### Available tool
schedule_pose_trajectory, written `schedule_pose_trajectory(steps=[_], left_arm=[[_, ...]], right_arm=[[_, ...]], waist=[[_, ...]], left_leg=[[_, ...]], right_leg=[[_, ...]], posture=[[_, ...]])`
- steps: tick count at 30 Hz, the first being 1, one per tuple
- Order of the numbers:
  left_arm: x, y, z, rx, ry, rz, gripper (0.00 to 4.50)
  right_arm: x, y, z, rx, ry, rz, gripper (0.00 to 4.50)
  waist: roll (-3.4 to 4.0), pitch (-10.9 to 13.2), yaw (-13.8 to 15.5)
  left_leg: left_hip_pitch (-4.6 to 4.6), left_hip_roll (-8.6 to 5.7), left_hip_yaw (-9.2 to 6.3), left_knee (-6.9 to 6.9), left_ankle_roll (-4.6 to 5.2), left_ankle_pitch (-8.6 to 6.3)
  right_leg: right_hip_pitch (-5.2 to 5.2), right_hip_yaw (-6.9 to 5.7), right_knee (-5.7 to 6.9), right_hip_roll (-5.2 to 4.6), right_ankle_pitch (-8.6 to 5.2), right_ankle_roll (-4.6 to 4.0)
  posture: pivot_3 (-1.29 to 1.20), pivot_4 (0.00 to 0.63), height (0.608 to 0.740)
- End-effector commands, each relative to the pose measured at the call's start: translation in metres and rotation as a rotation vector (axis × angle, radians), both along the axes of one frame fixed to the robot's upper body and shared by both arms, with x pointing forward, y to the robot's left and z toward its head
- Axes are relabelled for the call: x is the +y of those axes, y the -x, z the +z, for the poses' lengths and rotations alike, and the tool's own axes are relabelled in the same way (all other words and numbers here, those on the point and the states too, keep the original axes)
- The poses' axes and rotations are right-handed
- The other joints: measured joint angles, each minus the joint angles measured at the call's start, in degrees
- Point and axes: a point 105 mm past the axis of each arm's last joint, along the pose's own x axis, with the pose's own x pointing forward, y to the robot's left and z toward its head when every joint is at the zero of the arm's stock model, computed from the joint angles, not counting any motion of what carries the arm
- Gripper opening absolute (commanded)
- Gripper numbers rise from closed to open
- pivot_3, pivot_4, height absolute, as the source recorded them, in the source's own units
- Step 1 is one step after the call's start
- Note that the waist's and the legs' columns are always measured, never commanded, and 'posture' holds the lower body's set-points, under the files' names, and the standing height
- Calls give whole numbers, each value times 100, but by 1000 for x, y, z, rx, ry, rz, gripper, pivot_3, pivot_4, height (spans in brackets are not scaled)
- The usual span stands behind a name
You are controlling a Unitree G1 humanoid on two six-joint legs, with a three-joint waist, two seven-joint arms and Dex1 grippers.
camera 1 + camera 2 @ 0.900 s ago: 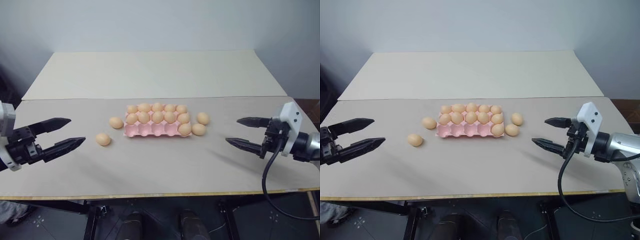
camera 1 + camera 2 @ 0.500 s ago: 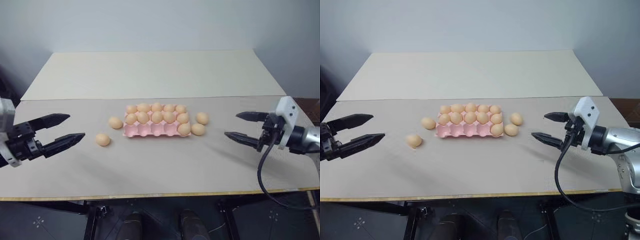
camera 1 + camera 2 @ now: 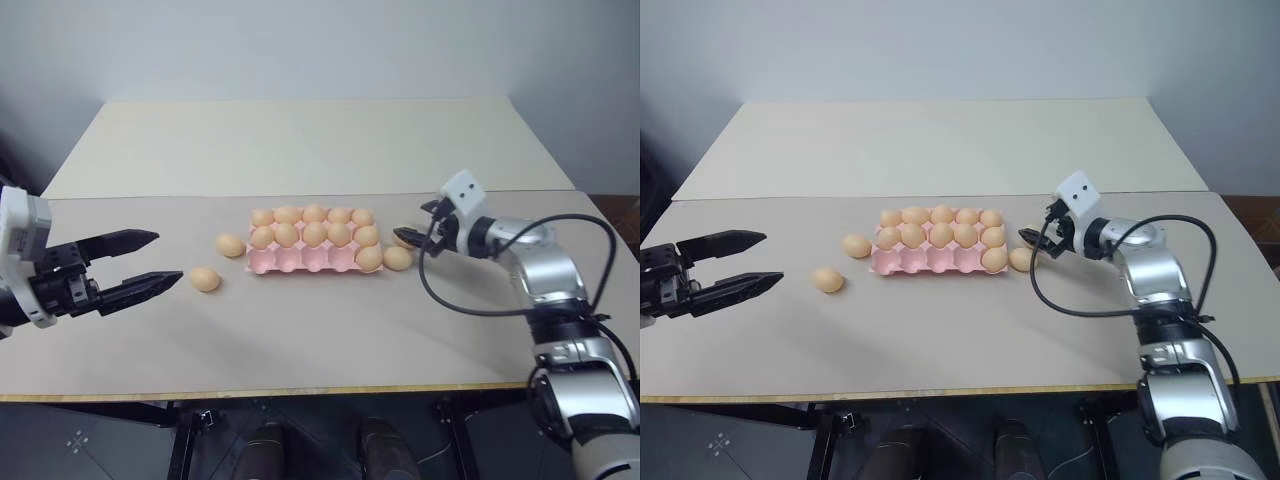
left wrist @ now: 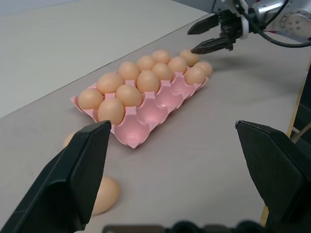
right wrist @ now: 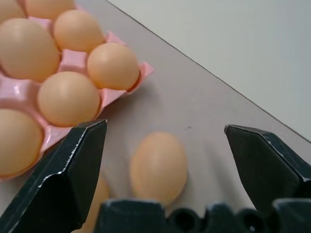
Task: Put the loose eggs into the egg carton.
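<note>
The pink egg carton [image 3: 292, 262] lies mid-table, its two far rows full and one egg in the front row's right cup. Two loose eggs lie to its left [image 3: 230, 245] [image 3: 205, 278]. Two more lie off its right end, the nearer one [image 3: 398, 258] and a farther one [image 5: 158, 167]. My right gripper [image 3: 411, 226] is open, low over the table, with its fingers on either side of that farther egg and not touching it. My left gripper [image 3: 166, 258] is open at the left, short of the left-hand eggs and holding nothing.
A second, paler table [image 3: 310, 140] adjoins at the back. A black cable [image 3: 440, 290] loops from my right wrist over the table to the right of the carton. Bare tabletop [image 3: 320, 330] stretches along the front edge.
My right arm has swung in from the table's right side to the loose eggs at the carton's right end. The left gripper has edged slightly inward. No egg has moved.
</note>
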Motion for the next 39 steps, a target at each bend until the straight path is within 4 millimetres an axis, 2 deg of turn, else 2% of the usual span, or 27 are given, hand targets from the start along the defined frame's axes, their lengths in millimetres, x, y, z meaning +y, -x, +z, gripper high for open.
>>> schedule_pose_trajectory(steps=[1,4,5,7,12,14,18,20,25,27,30,33,37,38,39], left_arm=[[1,3,8,-43,-36,2,4473],[2,5,9,-43,-36,6,4473],[2,6,9,-44,-40,7,4491],[2,6,9,-46,-44,13,4500],[3,5,12,-59,-56,16,4500],[4,4,13,-64,-59,16,4500],[4,2,14,-74,-57,13,4500],[4,1,13,-73,-56,12,4500],[3,-2,10,-69,-63,3,4500],[2,-3,10,-69,-60,-3,4500],[2,-2,10,-68,-61,-7,4500],[2,-2,9,-68,-61,-9,4500],[2,-1,9,-66,-63,-10,4500],[2,0,9,-66,-64,-10,4500],[2,0,9,-65,-65,-10,4500]], right_arm=[[-6,-9,-1,-13,56,-32,4500],[-5,-14,-7,9,42,-46,4500],[-4,-16,-6,6,31,-51,4315],[-3,-20,-4,7,7,-58,3892],[-1,-23,9,-18,-30,-54,2184],[0,-23,19,-61,-29,-57,1845],[20,-9,56,-151,-72,40,1845],[45,9,62,-165,-63,148,1845],[87,33,54,-152,-44,264,1845],[102,35,40,-138,-9,277,1845],[114,36,22,-116,23,278,1845],[122,36,9,-96,42,275,2757],[128,43,9,-91,41,308,4191],[128,46,11,-98,43,315,4478],[128,48,14,-106,39,320,4478]], waist=[[0,0,4],[0,0,-5],[0,0,-10],[1,0,-27],[1,1,-104],[1,1,-114],[5,3,-116],[5,3,-119],[5,3,-124],[5,3,-122],[5,3,-121],[5,3,-121],[5,3,-119],[5,3,-119],[5,3,-118]], left_leg=[[-1,0,0,0,-1,0],[2,0,-1,0,-1,1],[2,0,-1,0,-1,1],[2,0,-1,0,-1,1],[3,0,-1,-1,-1,1],[3,0,-1,-1,-1,1],[2,1,-2,-1,-1,1],[1,1,-4,-2,-1,1],[5,4,-5,-2,-1,0],[8,4,-5,-2,-1,0],[7,2,-5,-2,-1,0],[4,2,-6,-2,-1,1],[6,2,-6,-2,-1,1],[5,2,-6,-2,-1,0],[5,2,-6,-2,-1,0]], right_leg=[[0,0,0,0,0,0],[0,0,3,0,0,0],[0,0,4,0,0,0],[0,0,5,0,0,0],[0,1,6,1,0,-1],[0,1,5,1,0,-1],[-2,1,6,1,0,-1],[-3,0,6,1,0,-1],[-1,0,9,5,0,-1],[0,0,11,5,1,-1],[-1,0,9,4,1,-1],[-4,0,8,4,1,-1],[-4,-1,9,4,1,-1],[-4,0,8,4,1,-1],[-4,0,8,4,1,-1]], posture=[[0,150,740],[0,150,740],[0,150,740],[0,150,740],[0,150,740],[0,150,740],[0,150,740],[0,150,740],[0,150,740],[0,150,740],[0,150,740],[0,150,740],[0,150,740],[0,150,740],[0,150,740]])
